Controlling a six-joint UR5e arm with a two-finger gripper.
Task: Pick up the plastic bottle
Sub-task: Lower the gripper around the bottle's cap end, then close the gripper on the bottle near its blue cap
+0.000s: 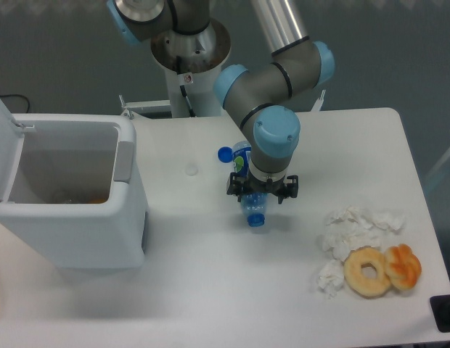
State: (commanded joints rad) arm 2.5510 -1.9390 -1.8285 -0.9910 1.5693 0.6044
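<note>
A white rectangular table with rounded corners [210,290] stood before a plain dark grey-blue wall [385,43]. A white open plastic bin [101,217] sat at its left edge. The lighting was soft and even.

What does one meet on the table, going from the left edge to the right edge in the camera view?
White bin → small blue cap → plastic bottle under the hand → crumpled white tissues → plain doughnut → orange pastry.

No text can be read; the plastic bottle's [244,161] label is too small.
</note>
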